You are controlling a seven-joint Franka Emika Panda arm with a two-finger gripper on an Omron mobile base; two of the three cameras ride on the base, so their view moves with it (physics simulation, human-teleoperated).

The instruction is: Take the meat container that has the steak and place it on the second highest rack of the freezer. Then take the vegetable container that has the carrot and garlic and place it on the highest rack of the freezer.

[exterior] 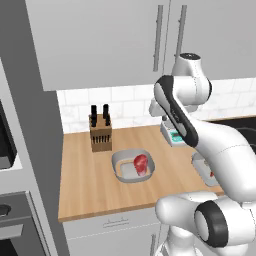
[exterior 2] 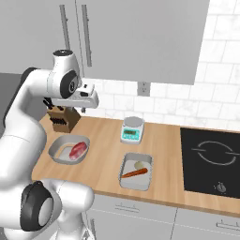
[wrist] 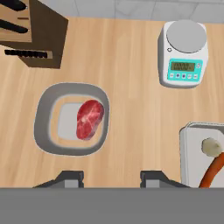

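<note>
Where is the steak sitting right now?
The steak lies in the grey meat container on the wooden counter, in front of the knife block and left of the vegetable container in the right base view.

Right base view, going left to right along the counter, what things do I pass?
Knife block → steak pan → carrot tray → hob
</note>
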